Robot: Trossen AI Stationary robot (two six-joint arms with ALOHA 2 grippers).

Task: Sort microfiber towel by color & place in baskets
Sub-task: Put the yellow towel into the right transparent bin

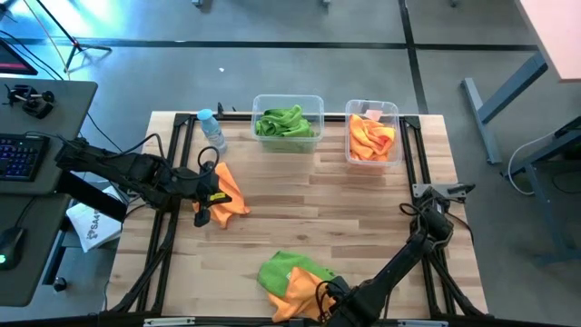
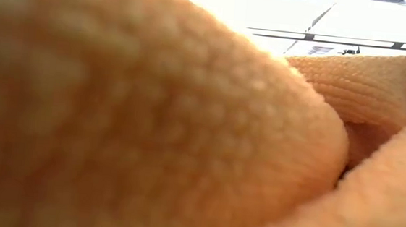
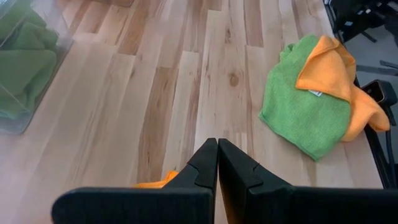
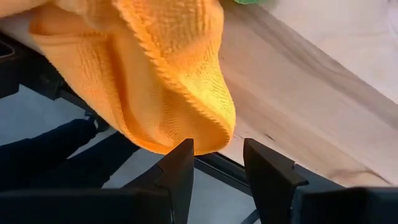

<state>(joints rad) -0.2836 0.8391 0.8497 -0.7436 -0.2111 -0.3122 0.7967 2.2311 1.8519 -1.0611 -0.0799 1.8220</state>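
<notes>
An orange towel (image 1: 229,193) is at the table's left, and my left gripper (image 1: 211,196) is shut, empty, above it. A pile of a green towel (image 1: 283,267) and an orange towel (image 1: 295,292) lies at the near edge, also in the left wrist view (image 3: 305,112). The orange one hangs over the edge (image 4: 180,81) and fills the low view (image 2: 151,124). My right gripper (image 4: 217,155) is open just below its hanging fold. The wider basket (image 1: 288,102) holds green towels; the narrower one (image 1: 372,109) holds orange towels. My left gripper has its two fingers shut together, empty, above the orange towel. Only a small bit of cloth (image 3: 155,182) shows beneath the fingers. The fingers slant down toward the table. The towel lies on the table.
A small clear water bottle with a blue cap (image 1: 211,130) lies at the far left, near the wider basket. Bare wood (image 1: 345,209) lies between the baskets and the near pile. A desk with a keyboard (image 1: 18,154) stands left of the table.
</notes>
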